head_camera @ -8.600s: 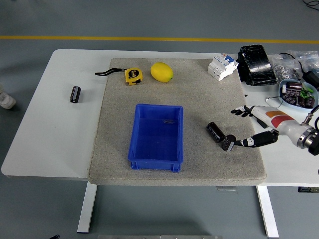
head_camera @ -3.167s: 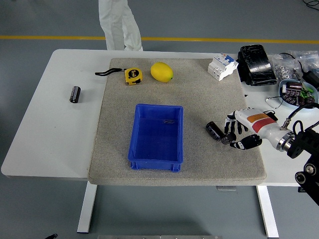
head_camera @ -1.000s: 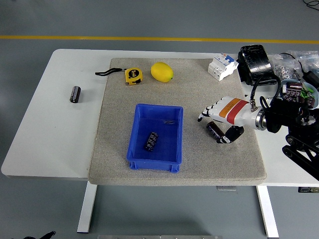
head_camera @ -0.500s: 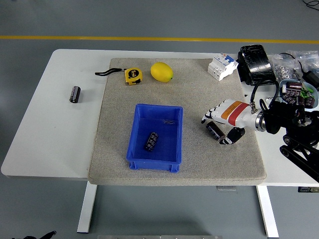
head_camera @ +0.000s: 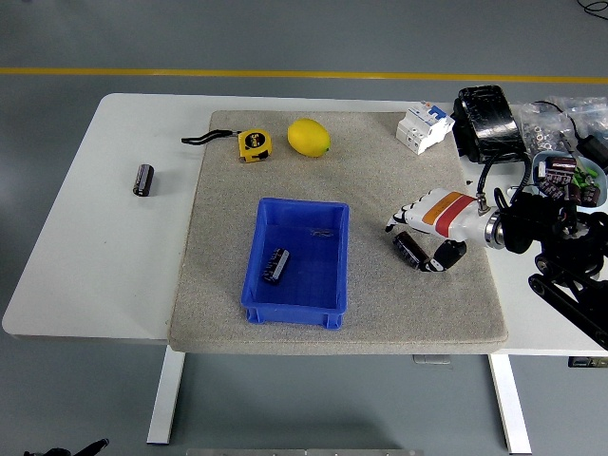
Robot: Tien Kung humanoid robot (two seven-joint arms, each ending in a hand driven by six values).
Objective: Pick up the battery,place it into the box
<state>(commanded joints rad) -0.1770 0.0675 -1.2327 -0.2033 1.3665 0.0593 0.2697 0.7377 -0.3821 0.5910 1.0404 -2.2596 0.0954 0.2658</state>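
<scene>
A battery (head_camera: pixel 275 265) lay loose on the floor of the blue box (head_camera: pixel 294 315), tilted a little off the box's long axis, so that part of the job looked done. The box sat mid-mat (head_camera: pixel 370 180), within easy reach from the right. A second battery (head_camera: pixel 411 251) lay on the mat just right of the box, and the right robot hand (head_camera: pixel 426 237) was over it, fingers (head_camera: pixel 404 215) curved down on its far side and thumb near its lower end; whether it gripped or only cradled the cell could not be told. That posture suited closing around a short cylinder from above. A third battery (head_camera: pixel 142 179) rested on the bare worktop (head_camera: pixel 104 275) far left, well apart from the hand. The tape measure (head_camera: pixel 252 144), lemon (head_camera: pixel 308 137) and breaker (head_camera: pixel 423 126) lined the mat's far edge, clear of the path to the box.
</scene>
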